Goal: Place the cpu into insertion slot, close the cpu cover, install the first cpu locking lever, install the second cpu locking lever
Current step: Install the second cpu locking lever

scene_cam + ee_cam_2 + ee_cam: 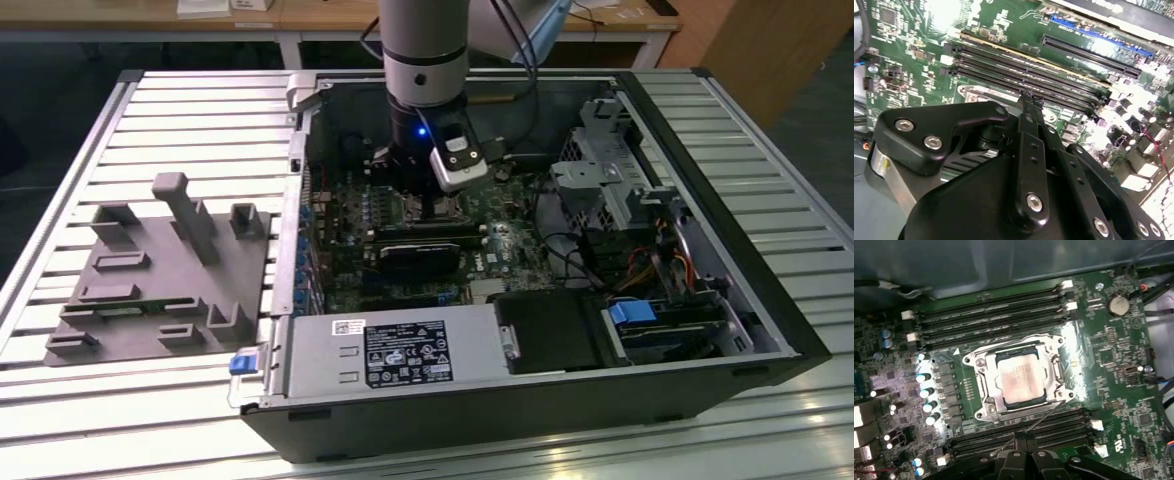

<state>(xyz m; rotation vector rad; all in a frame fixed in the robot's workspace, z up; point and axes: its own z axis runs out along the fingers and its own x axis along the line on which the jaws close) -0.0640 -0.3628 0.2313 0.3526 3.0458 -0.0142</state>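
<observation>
Silver cpu (1021,380) seated in insertion slot (985,382) | cpu cover (1054,360) closed

Memory slots (989,317) flanking cpu cover (1019,377)

Overhead light is glaring off the green circuit board (944,15) and slatted table (160,110); the case interior (400,260) is lying in shadow, slightly blurred.

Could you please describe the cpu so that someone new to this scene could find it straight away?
Look inside the open computer case at the green board, between the two banks of long black memory slots. There a silver metal cpu cover frames the cpu: the one pale, flat metal square among dark parts.
</observation>
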